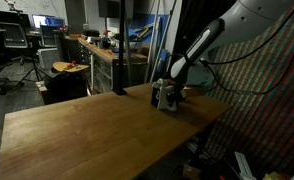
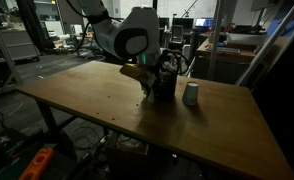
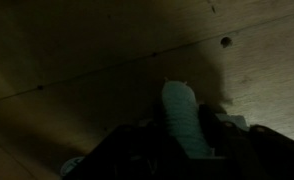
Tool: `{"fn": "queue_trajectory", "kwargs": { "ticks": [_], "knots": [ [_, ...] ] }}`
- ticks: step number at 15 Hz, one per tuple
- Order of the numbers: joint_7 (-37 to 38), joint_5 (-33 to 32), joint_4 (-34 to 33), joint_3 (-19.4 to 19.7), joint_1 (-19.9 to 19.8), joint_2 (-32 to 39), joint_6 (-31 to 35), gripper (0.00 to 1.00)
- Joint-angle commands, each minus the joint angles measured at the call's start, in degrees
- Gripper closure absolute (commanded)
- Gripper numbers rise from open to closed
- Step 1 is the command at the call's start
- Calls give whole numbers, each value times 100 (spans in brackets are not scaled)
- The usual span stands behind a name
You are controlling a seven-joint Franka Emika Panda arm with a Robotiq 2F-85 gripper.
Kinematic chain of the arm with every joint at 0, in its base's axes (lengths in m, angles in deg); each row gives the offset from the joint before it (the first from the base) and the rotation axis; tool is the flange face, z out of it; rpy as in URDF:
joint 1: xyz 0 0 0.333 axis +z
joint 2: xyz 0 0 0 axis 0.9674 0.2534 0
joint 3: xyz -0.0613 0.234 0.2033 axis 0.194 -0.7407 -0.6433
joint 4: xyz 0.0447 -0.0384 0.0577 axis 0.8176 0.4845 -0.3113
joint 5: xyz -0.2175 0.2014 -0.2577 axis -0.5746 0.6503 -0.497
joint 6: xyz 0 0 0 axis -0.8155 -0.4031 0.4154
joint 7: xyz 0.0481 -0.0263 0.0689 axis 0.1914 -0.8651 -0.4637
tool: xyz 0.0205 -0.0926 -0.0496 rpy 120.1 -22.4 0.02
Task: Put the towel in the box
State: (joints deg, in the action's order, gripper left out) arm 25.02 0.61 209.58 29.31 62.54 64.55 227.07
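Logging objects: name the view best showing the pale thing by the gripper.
An exterior view: the pale object stands clear on the table. Beside the gripper in an exterior view it is indistinct; the wrist view's pale shape may be it.

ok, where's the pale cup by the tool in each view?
Exterior view: pale cup upside down on the table, just right of the tool.
Exterior view: not discernible, probably hidden behind the tool.
Wrist view: bottom left, at the edge of the dark tool.
Shared landmark: the wooden table top.
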Motion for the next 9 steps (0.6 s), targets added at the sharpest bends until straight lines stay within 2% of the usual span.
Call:
{"fn": "queue_trajectory", "kwargs": {
  "ticks": [1,2,5,6,9],
  "knots": [
    [-106,118,-80,-123,-133,49,-23,87],
    [-107,140,-66,-140,-146,27,-45,93],
    [-64,92,-5,-127,-131,-108,-91,97],
    [-33,40,19,-96,-109,-175,-113,94],
    [83,-119,69,28,-32,-423,-189,93]
  ]
}}
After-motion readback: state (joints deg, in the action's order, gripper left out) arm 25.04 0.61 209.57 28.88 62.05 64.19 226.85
